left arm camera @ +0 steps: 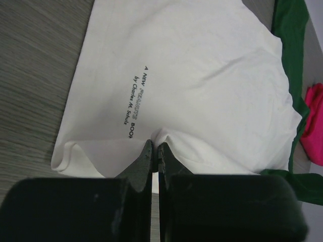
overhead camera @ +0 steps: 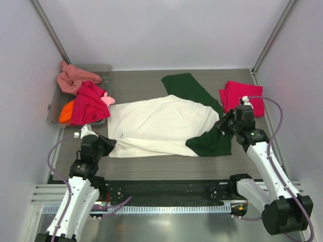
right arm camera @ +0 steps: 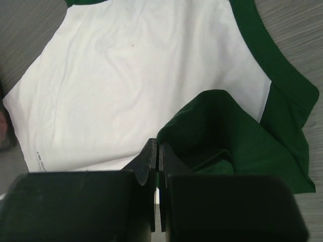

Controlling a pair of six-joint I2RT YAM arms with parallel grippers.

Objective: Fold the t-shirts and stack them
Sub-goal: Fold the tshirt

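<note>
Right, the cream-white cloth t-shirt with dark green sleeves (overhead camera: 161,123) lies spread on the grey wood-grain desk (overhead camera: 136,83) between my two sets of jaws. Its hem is toward the left jaws and its shoulder end toward the right jaws.

My left jaws are pressed together on the hem edge. The white cloth puckers up into their tips, and a line of small dark print (left arm camera: 135,101) runs just ahead of them.

My right jaws are likewise closed. They look to be pinching the shirt where the near green sleeve (right arm camera: 227,131) bunches into a raised fold just right of their tips. The far green sleeve (overhead camera: 184,85) lies flat beyond the right jaws, off to their left.

A folded crimson-pink cloth t-shirt (overhead camera: 242,97) sits just beyond the right jaws, beside the green shoulder.

Beyond the left jaws and a little to their left stands a translucent grey plastic tray (overhead camera: 108,73). Heaped in it are:
- a salmon cloth shirt (overhead camera: 75,78), farthest away
- a magenta cloth shirt (overhead camera: 88,106), spilling over the tray's rim close against the white shirt's corner
- an orange cloth shirt (overhead camera: 66,113), peeking out at its left
- a light pink scrap of cloth (overhead camera: 107,99), at its right
</note>
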